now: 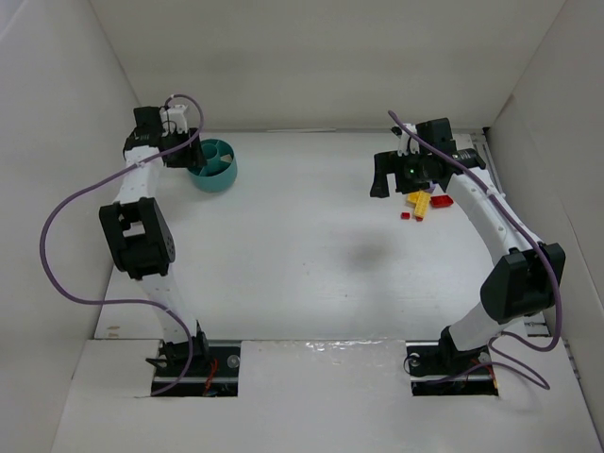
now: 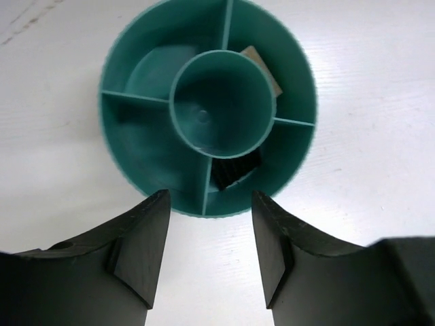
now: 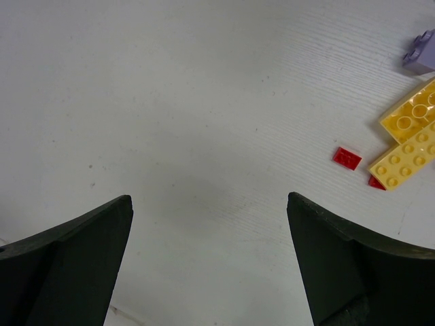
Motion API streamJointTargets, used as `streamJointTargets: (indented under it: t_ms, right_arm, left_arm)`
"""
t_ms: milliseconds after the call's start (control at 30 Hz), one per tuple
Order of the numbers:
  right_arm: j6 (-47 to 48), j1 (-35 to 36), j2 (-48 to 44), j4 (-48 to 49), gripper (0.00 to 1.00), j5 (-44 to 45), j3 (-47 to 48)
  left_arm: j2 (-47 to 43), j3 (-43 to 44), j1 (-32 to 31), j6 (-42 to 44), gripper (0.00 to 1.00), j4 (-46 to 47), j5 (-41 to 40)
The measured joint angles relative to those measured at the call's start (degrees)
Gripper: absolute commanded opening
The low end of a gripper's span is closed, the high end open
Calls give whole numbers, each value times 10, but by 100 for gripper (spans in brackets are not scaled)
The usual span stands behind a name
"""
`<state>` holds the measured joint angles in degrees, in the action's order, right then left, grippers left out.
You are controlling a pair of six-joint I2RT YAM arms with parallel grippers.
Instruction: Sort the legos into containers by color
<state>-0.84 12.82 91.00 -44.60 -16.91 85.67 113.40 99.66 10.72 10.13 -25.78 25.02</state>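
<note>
1. The teal divided bowl [image 1: 213, 165] sits at the far left of the white tabletop [image 1: 302, 264], right next to the left pincer [image 1: 179, 142].
2. In the left wrist view that pincer hangs just at the near side of the bowl. Its jaws are apart with nothing between them, and only the bowl's near rim and bare tabletop show in the gap.
3. The bowl has a round centre cup [image 2: 221, 102] with wedge compartments around it. A beige bit [image 2: 264, 66] sits in the far right wedge, half hidden behind the cup, and a dark shape [image 2: 234, 170] sits in a near wedge. I honestly can't tell what either one is.
4. The legos are all on the right side of the tabletop, well apart from the bowl:
   - two yellow plates [image 3: 408, 142] lying side by side
   - a tiny red plate [image 3: 347, 157] just beside them
   - another red piece [image 3: 376, 182] poking out at the lower plate's edge
   - a pale purple brick [image 3: 421, 53] at the edge of the wrist view
5. The right pincer [image 3: 209, 200] is spread wide and empty over bare tabletop, near the pile but not touching any of it.
</note>
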Motion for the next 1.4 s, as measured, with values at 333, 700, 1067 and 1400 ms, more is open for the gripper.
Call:
streamJointTargets:
  t_ms: [333, 700, 1067, 1400]
  right_arm:
    - [6, 0, -12, 0, 100, 0, 0]
    - [6, 0, -15, -2, 100, 0, -3]
    - [6, 0, -16, -2, 100, 0, -3]
    - [6, 0, -16, -4, 100, 0, -3]
  left_arm:
    - [12, 3, 3, 64, 58, -35, 58]
    - [35, 3, 6, 103, 63, -45, 75]
    - [40, 3, 6, 115, 60, -54, 99]
    - [40, -4, 1, 114, 59, -57, 124]
